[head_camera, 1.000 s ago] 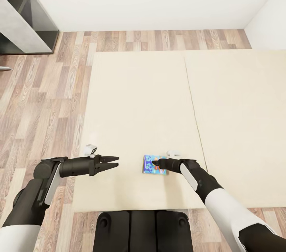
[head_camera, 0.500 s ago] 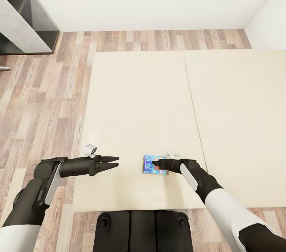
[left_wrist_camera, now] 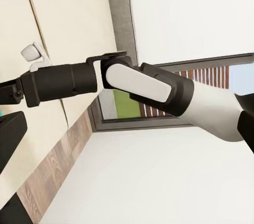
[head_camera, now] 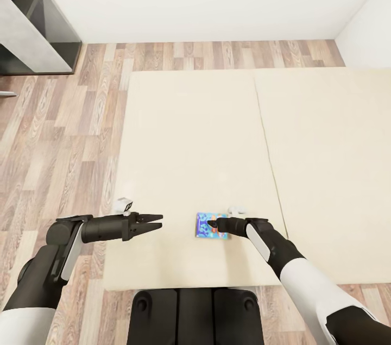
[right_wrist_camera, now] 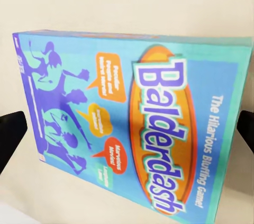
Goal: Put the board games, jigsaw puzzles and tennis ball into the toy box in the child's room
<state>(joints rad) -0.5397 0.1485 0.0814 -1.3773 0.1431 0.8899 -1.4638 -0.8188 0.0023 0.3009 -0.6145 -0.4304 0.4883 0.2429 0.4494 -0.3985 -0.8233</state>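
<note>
Step in hand, as I read it: carrying the blue game (head_camera: 210, 225) away from the bed (head_camera: 190, 144); it is held by the right gripper above the mattress, low centre of the head view, near the bed's front edge.

Right gripper (head_camera: 216, 224) is on the game's right edge; in the right wrist view the box (right_wrist_camera: 132, 123), lettered Balderdash, sits between two dark fingertips (right_wrist_camera: 10, 134), one at each side edge, jaws spread and holding it.

Left gripper (head_camera: 157, 221) hovers lower left of centre, well apart from the box; jaws parted a little, holding nothing.

Next, by my judgement: right jaws keep their hold on the box and carry it to the toy box.
</note>
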